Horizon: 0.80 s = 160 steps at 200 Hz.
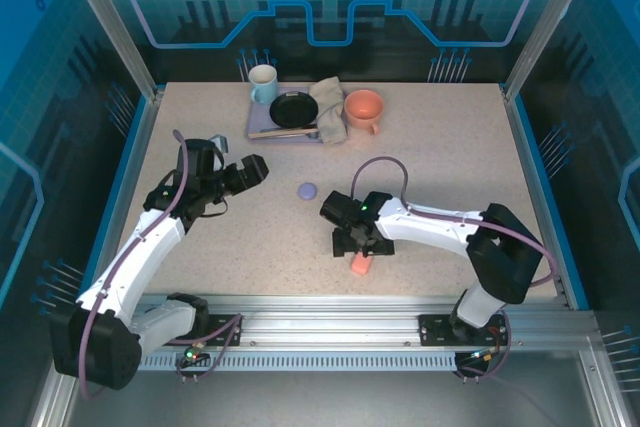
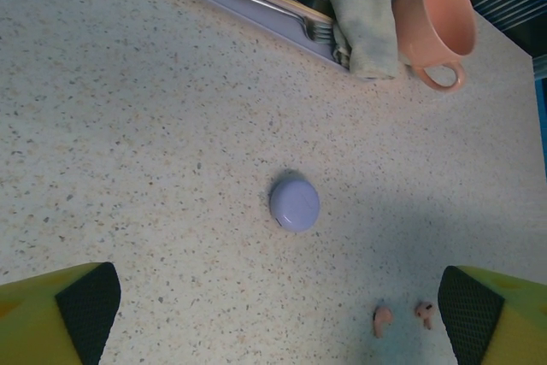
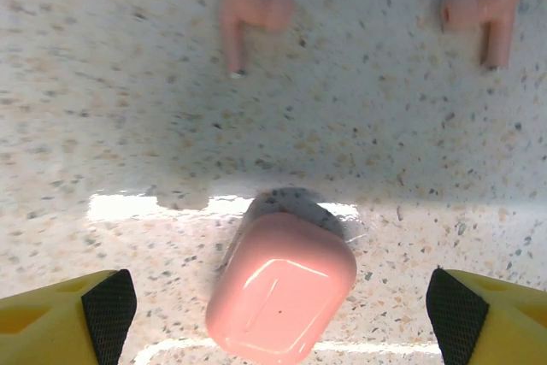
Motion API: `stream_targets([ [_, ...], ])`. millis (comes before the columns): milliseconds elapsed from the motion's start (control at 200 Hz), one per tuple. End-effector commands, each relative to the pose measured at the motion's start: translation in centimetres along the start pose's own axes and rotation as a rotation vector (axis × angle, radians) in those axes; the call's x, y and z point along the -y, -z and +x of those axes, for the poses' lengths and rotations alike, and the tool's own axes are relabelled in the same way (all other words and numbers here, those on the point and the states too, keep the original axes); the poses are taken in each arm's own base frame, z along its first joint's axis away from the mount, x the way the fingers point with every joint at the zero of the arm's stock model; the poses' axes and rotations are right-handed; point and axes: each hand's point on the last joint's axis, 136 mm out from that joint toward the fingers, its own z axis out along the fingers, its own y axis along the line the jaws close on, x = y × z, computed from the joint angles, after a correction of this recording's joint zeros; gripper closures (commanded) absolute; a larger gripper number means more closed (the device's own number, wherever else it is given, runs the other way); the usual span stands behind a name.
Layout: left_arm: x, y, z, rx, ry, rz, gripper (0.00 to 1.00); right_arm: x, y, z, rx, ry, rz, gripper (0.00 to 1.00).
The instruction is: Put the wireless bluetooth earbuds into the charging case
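Pink earbuds [image 3: 252, 10] lying loose beyond pink case [image 3: 282, 288]; left gripper [image 2: 278, 318], right gripper [image 3: 278, 322] both gaping wide, gripping nothing.

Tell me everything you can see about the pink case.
The pink case is a small, glossy, salmon-pink pebble of smooth plastic with rounded corners and one tiny dark dot on its top face. It looks shut, though no seam shows clearly. It rests slightly askew on the speckled table near the front edge, touching only that. The open right gripper straddles it without contact. Two pink earbuds lie beyond it, apart from it.
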Motion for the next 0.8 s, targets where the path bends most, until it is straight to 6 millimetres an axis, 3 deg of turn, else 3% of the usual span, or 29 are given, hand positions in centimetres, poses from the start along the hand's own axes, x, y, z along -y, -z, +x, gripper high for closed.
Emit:
stream_targets([
  [0,0.8,-0.2,0.7,-0.037,0.001,0.049,0.01,0.5,0.8,0.0,0.019,0.164,-0.001,0.08],
  [170,1.4,-0.2,0.8,-0.05,0.007,0.079,0.01,3.1,1.0,2.0,-0.02,0.221,0.049,0.08],
  [470,2.4,-0.2,0.3,-0.046,-0.002,0.101,0.01,7.4,-0.7,5.6,-0.107,0.111,0.13,0.09],
  [795,3.4,-0.4,0.2,-0.044,-0.024,0.103,0.01,6.1,-2.3,4.6,-0.107,0.126,0.131,0.09],
])
